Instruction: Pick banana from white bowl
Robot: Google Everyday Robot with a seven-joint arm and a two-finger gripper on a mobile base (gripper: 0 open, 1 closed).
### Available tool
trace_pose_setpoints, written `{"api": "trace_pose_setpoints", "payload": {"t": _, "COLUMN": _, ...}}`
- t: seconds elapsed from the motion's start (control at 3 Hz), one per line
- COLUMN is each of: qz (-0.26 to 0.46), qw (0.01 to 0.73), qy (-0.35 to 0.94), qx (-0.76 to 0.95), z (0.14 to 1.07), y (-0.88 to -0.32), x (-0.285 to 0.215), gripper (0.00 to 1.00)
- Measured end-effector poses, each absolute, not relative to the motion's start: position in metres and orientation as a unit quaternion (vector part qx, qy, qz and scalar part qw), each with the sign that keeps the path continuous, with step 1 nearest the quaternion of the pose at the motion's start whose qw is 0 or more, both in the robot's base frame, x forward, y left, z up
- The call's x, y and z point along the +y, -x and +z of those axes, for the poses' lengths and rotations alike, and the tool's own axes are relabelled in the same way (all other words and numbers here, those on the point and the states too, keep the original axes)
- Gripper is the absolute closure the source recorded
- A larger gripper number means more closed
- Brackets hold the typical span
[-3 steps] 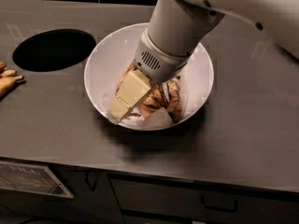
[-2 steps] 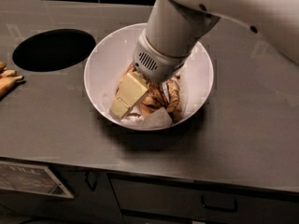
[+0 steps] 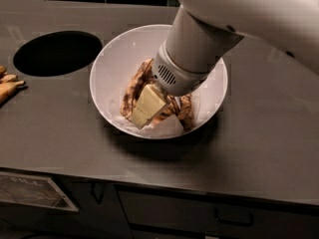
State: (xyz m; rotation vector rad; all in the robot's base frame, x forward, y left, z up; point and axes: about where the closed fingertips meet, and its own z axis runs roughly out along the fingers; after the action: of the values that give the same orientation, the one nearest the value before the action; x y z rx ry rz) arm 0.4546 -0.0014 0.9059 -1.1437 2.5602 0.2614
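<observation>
Gripper [image 3: 144,111] down inside white bowl [image 3: 110,59], against spotted banana [image 3: 134,86] | grip state: cannot tell | white paper [image 3: 167,128] under banana | bowl on grey counter [image 3: 269,133], beside round hole [image 3: 57,53]

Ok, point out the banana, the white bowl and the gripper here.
banana [image 3: 133,87]: camera view, spotted brown peel, left part.
white bowl [image 3: 115,59]: camera view, bare inner wall, upper left.
gripper [image 3: 145,108]: camera view, cream tip low inside the white bowl.
</observation>
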Motion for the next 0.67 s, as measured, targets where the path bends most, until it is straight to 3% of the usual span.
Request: {"api": "trace_pose_setpoints", "payload": {"t": 0.67, "qz": 0.074, "qw": 0.176, "qy": 0.383, "qx": 0.904, "z": 0.9009, "y": -0.4573, "x": -0.0040, "gripper": 0.29}}
